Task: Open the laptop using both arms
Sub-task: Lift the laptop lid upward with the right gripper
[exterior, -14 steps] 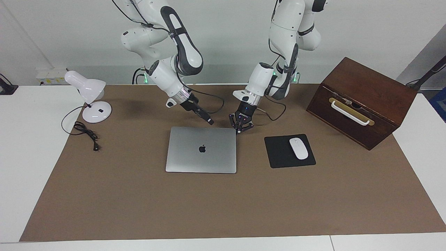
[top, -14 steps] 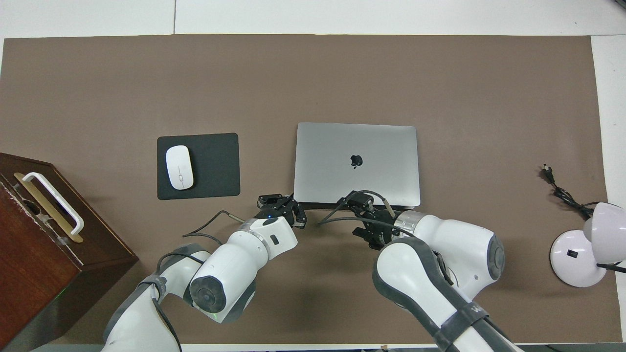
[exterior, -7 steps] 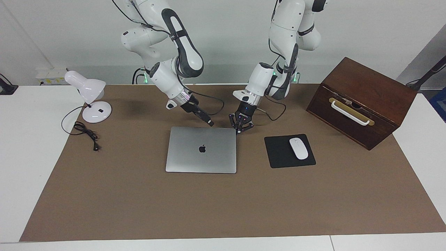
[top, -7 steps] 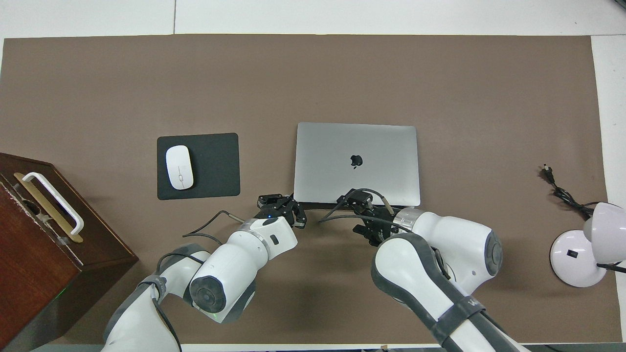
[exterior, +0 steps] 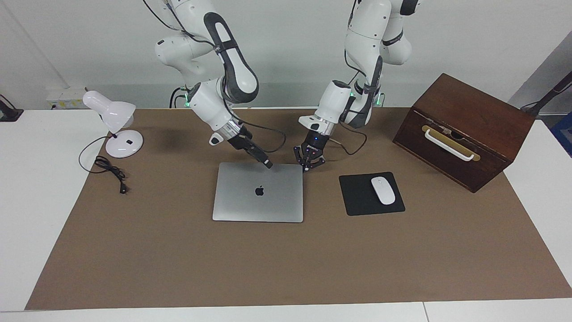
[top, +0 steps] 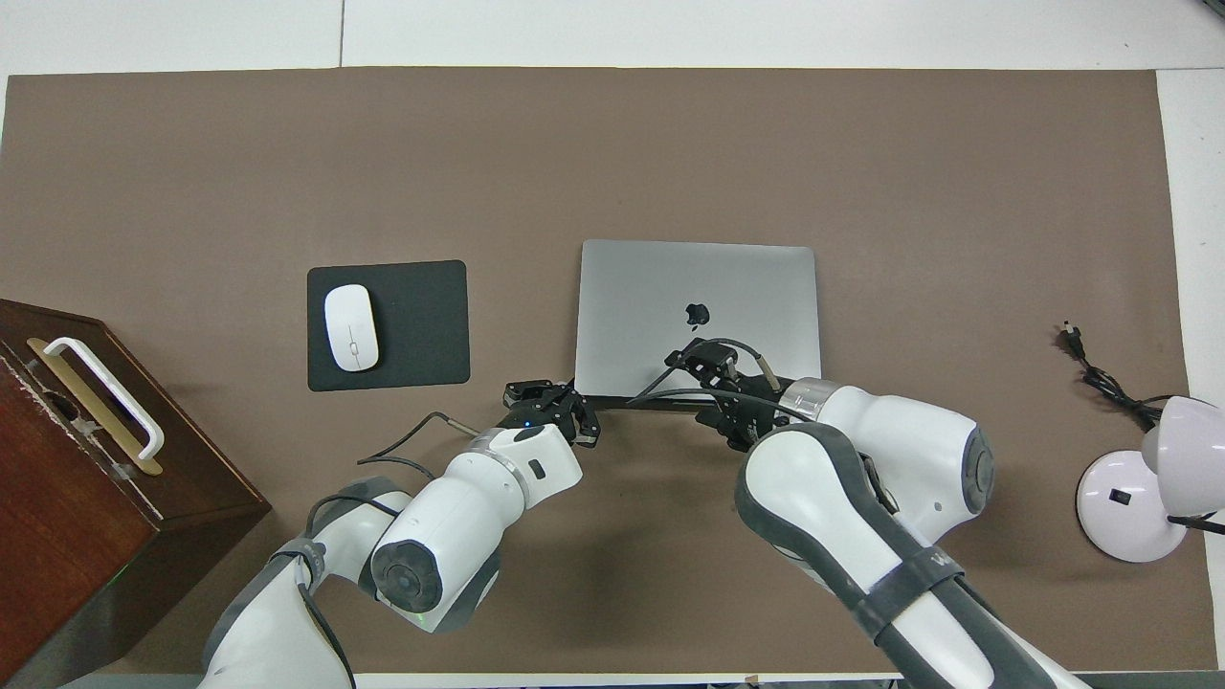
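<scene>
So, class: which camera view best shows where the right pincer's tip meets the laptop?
The facing view: the right pincer shows side-on, its tip at the laptop lid's edge nearest the robots. In the overhead view, cables and wrist hide the tip.

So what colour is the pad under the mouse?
Black; the mouse pad shows best in the overhead view.

Laptop, lid slightly raised, mid-table on the mat, both arms at its edge nearer the robots.

The left gripper sits at the laptop's corner toward the left arm's end; the right gripper tips onto the lid by that same near edge. Beside the laptop, toward the left arm's end, a mouse rests on a mouse pad, with a wooden box nearer that end. A desk lamp and its cord stand at the right arm's end.
</scene>
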Available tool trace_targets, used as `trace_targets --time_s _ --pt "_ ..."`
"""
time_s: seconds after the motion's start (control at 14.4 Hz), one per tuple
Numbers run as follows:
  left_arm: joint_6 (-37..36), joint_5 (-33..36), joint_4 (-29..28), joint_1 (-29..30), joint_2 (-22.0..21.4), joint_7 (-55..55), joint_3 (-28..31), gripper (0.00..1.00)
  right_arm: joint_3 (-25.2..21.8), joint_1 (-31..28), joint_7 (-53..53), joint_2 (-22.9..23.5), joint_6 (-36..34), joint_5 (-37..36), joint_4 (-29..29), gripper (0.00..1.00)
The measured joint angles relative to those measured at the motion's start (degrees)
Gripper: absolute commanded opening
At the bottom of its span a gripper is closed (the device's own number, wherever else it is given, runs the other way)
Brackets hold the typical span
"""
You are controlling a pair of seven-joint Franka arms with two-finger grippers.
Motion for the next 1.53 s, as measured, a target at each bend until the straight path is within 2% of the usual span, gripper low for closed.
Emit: trace_targets --time_s 1.53 --pt "0.4 0.0 0.1 0.0 0.2 0.0 0.0 0.0 0.4 -0.2 -3.4 0.5 -0.8 0.0 2.7 1.0"
